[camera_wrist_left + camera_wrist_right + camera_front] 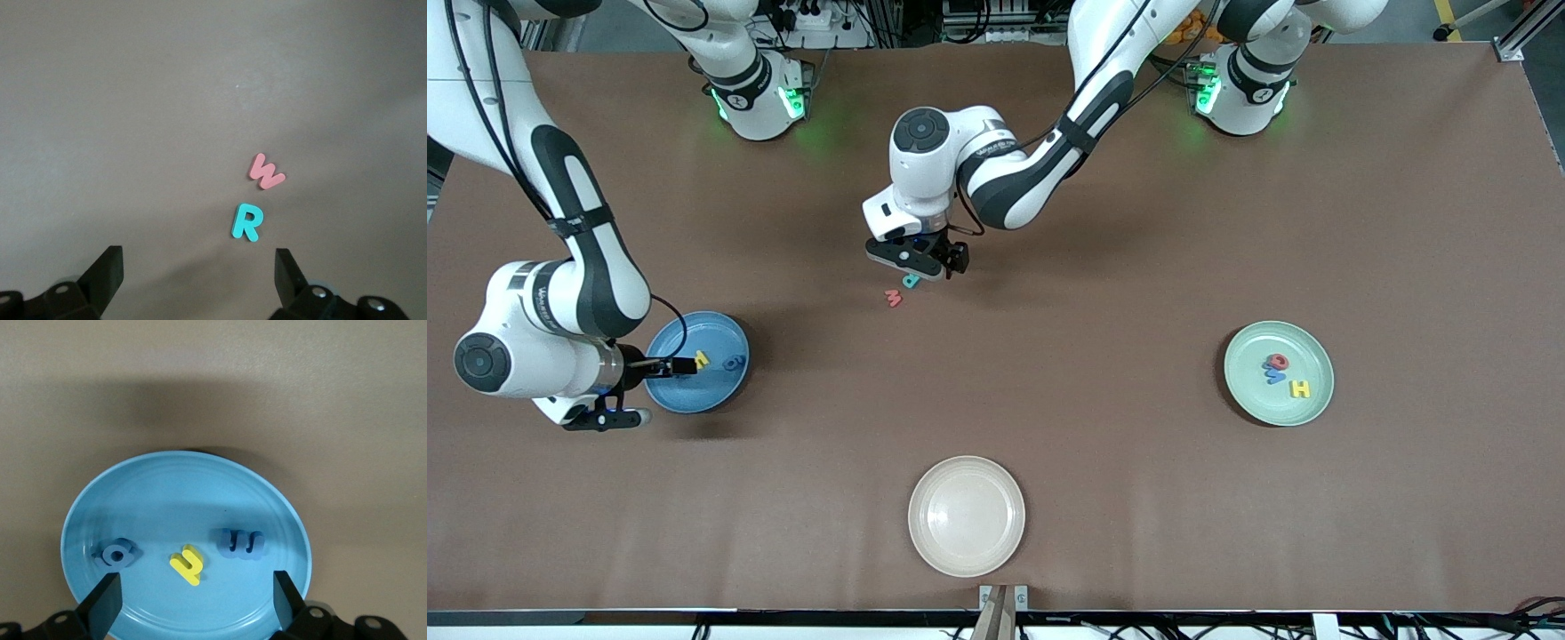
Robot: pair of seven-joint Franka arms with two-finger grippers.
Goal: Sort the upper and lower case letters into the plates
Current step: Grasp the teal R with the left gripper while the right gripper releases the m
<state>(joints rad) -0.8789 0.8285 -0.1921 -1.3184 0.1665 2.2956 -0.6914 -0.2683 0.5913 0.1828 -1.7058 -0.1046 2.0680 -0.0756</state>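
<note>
Letters half sorted, my two pincers spread.

Front view: my left gripper [925, 258] hovers over the teal R [911, 281] and red W [893, 298] at upper centre; my right gripper [660, 366] covers part of the blue plate [720, 391]; mint plate [1249, 391] lower right, cream plate [967, 516] bottom centre.
Right wrist view: three letters [187, 564] show unobstructed.

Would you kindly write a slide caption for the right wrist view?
Open right gripper over the blue plate, which holds a yellow letter between two blue letters.

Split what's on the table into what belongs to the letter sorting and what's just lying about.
Job:
- blue plate, three letters in it
- mint green plate, three letters in it
- teal letter, on the table
- red letter, on the table
- left claw, open over them
- right claw, open over the blue plate

Lying about:
- cream plate
</note>
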